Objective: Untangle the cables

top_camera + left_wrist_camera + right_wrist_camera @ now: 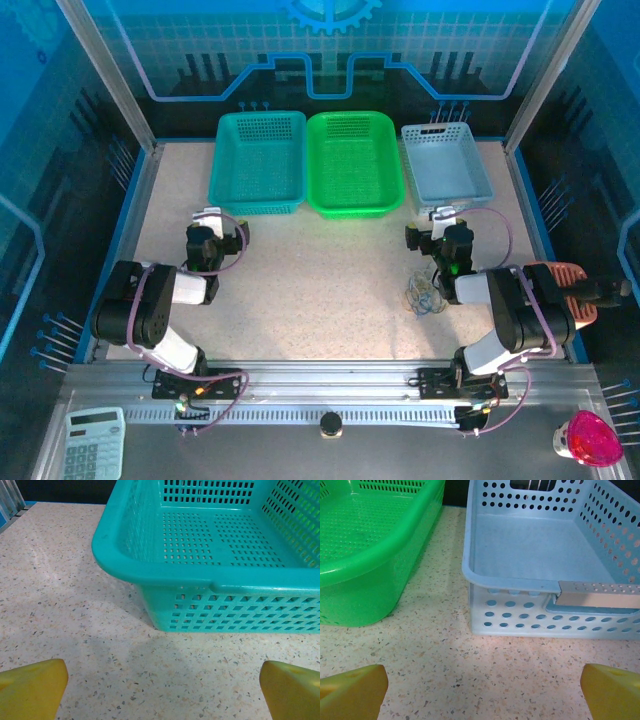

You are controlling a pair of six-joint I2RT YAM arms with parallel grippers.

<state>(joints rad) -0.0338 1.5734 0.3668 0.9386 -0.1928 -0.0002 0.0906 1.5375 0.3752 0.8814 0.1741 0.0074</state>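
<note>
We see the cables (425, 294) in a small clump on the surface (320, 300), at about four o'clock from its middle, just beside the right arm (505, 305). Each arm's fingers are spread wide and hold nothing. The left end effector (161, 680) faces the teal basket (165, 572) at twelve o'clock. The right end effector (482, 680) faces the light blue basket (510, 582), with the green basket (395, 540) at ten o'clock.

No legible text or labels anywhere.
</note>
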